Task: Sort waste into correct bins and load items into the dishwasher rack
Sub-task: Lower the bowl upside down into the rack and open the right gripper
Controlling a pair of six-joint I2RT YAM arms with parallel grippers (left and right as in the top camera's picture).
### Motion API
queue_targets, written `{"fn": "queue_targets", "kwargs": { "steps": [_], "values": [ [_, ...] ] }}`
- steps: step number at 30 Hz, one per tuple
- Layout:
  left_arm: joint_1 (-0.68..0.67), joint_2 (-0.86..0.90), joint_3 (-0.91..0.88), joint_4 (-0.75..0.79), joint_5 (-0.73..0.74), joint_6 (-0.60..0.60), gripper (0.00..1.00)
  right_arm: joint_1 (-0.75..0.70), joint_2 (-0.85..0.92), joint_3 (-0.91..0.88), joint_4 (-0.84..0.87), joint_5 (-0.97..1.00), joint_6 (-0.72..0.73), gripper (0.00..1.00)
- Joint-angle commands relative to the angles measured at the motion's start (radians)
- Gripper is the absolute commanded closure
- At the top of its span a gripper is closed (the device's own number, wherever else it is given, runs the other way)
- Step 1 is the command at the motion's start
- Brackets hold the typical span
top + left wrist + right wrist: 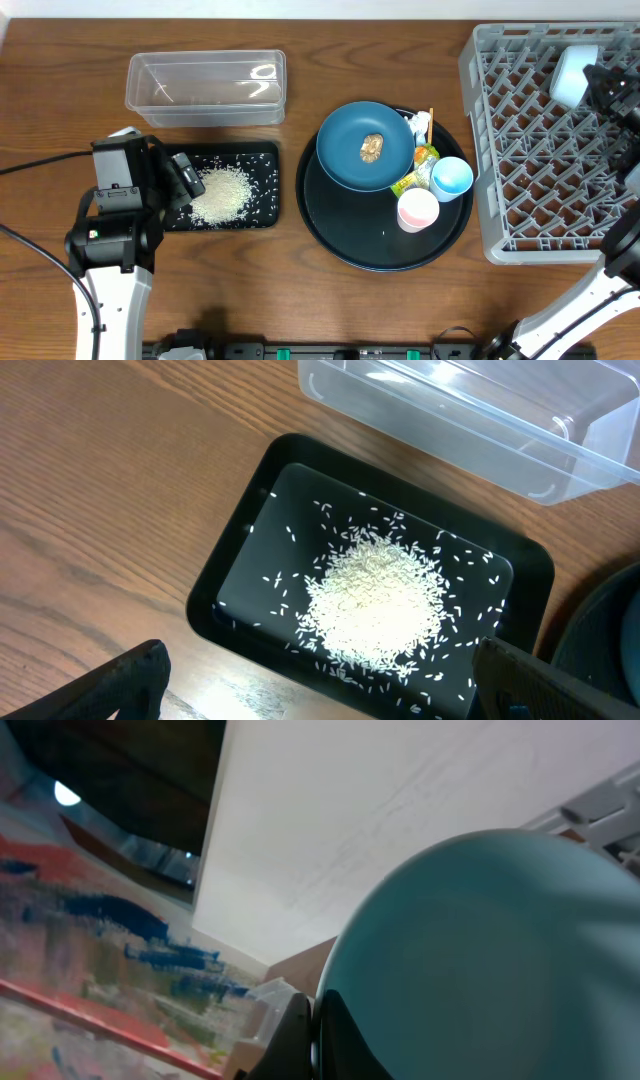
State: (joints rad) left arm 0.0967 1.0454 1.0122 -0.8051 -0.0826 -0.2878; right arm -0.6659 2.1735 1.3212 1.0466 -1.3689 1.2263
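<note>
Right wrist view: the white bowl [480, 950] is filling most of the frame, closest to the lens. The right pincer [315, 1030] is showing its two fingers pressed together at the bowl's rim, clamped on it. A corner of grey lattice is peeking in at the upper right. Nothing else of the task is showing here.

Left wrist view: the left pincer [335, 695] is hanging with its fingers wide apart and holding nothing. It is hovering over the near edge of the shallow black tray [255, 545]. The white rice grains [375, 600] are lying heaped in the tray, and the clear plastic tub [470, 420] is sitting empty just beyond.

Overhead view: only here is the layout reading whole.
- The bowl is sitting over the far right corner of the dishwasher rack [540, 170]. Whether it is touching the grid I cannot tell.
- Judgement: the coming move is a lowering, since the rack is lying directly under the right pincer.
- The dark blue plate [345, 150] is carrying the brown food lump [372, 147] on the round black tray [340, 235].
- The printed wrapper [420, 165], light blue cup [452, 178] and pink cup [418, 210] are waiting beside the plate.
- These are lying between the arms, to the left pincer's right. The left arm is nearer the bins, the right nearer the rack.
</note>
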Motion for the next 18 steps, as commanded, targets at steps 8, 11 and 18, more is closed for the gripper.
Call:
{"fn": "queue_targets", "kwargs": {
  "steps": [8, 11, 18],
  "values": [
    [0.005, -0.001, 0.014, -0.002, -0.012, 0.005, 0.02, -0.055, 0.013, 0.008, -0.133, 0.018, -0.030, 0.99],
    [0.005, -0.001, 0.014, -0.002, -0.012, 0.005, 0.02, -0.037, 0.013, 0.008, -0.133, -0.008, -0.021, 0.99],
    [0.005, -0.001, 0.014, -0.002, -0.012, 0.005, 0.02, 0.025, 0.013, 0.008, 0.142, -0.027, 0.165, 0.99]
  ]
}}
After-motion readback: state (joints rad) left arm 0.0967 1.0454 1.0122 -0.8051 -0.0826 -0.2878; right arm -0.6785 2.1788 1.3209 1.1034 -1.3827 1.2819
